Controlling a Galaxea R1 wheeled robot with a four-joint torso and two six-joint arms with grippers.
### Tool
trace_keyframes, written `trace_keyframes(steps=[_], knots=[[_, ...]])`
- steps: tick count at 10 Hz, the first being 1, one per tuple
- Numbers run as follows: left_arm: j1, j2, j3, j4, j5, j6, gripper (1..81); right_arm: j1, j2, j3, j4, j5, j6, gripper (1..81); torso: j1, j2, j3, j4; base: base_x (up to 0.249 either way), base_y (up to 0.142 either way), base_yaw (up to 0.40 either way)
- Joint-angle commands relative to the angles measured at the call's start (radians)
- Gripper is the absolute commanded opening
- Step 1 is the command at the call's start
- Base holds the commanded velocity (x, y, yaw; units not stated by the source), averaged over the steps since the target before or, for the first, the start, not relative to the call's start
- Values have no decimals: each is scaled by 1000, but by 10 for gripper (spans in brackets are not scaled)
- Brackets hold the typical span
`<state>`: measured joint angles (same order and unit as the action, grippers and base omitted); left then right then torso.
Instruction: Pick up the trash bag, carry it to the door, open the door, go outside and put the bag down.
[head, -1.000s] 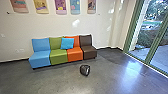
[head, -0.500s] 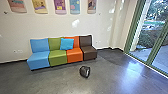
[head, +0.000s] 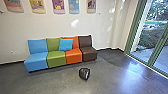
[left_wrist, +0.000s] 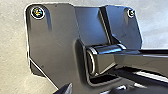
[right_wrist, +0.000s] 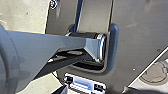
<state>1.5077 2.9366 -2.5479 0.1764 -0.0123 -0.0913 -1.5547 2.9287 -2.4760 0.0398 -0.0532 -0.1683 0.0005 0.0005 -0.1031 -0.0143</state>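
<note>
A small black trash bag (head: 84, 74) with pale shiny patches sits on the grey floor in the head view, in front of the orange and brown seats and apart from them. At the right stands a glass door wall with green frames (head: 155, 51), and a paved area shows through its panes. In the wrist views the robot's own dark plate and jointed bar stand over a pale floor. I cannot tell how either gripper stands.
A row of blue, green, orange and brown seats (head: 56, 58) stands along the white wall, with a blue cushion (head: 66, 44) on it. Colourful panels (head: 58, 5) hang above. Light reflects off the floor near the glass.
The head view has shifted slightly as the robot moved; the seats and the bag appear a little nearer. The bag has stayed at its place on the floor.
</note>
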Motion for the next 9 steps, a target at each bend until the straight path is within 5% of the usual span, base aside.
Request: trace_keyframes(steps=[1,9], knots=[[-33,-5,8,-2,58,4,811,31,-3,6,-6,-69,-5,811,0,-1,0,0,144,-71,0],[-33,-5,8,-3,58,4,811,31,-3,3,-6,-68,-5,811,0,-1,0,0,145,-71,0]])
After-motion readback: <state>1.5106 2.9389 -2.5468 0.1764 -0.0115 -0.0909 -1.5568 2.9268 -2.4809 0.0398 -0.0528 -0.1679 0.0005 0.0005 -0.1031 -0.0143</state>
